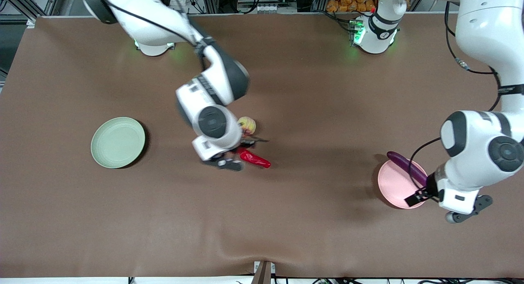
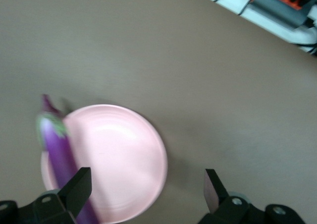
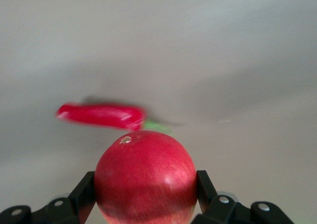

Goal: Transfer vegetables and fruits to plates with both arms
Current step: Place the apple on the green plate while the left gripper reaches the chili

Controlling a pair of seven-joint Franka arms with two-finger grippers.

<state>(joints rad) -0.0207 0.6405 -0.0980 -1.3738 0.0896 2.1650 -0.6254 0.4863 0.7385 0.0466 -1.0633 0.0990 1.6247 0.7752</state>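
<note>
Logging stock: eggplant (image 1: 407,168) lies across the pink plate (image 1: 393,185) near the worktop's left-arm end, done. I have the left gripper (image 2: 147,184) over that plate, jaws wide, empty. Right gripper (image 3: 146,184) at mid-worktop, jaws clamped on the pomegranate (image 3: 146,177). Chili pepper (image 1: 256,159) and peach (image 1: 247,124) outstanding; green plate (image 1: 118,142) bare.

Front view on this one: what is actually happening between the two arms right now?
The right hand is shut on the round red fruit mid-table, with the chili pepper and the peach lying beside it. The green plate, toward the right arm's end, has nothing on it. The left hand hangs open over the pink plate, where the eggplant lies across the rim.
</note>
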